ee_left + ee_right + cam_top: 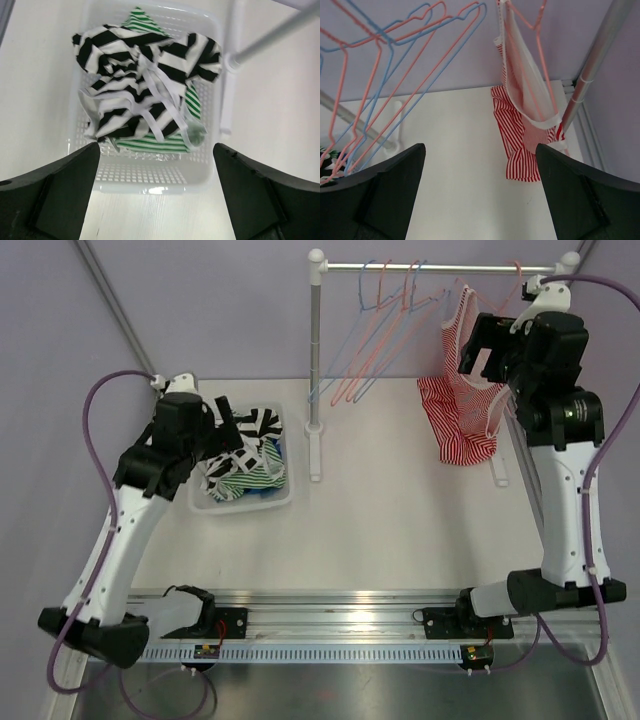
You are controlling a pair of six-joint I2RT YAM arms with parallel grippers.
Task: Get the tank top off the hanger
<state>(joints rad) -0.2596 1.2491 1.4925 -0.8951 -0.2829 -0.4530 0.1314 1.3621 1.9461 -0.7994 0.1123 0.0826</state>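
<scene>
1. The tank top (462, 415) hangs on a pink hanger (546, 75) at the rail's right end, at 2 o'clock on the table (400, 520).
2. The right claw (480, 195) gapes wide and empty, near it.
3. The left claw (155, 195) stands open and empty above the basket (150, 186) of striped clothes at 10 o'clock.

The tank top (458, 428) has red and white stripes, the hangers (375, 335) are pink and blue, the basket (240, 506) is white, its clothes (145, 75) are striped black-white and green-white, and the counter (400, 510) is white.

No readable text, labels or numbers anywhere.
</scene>
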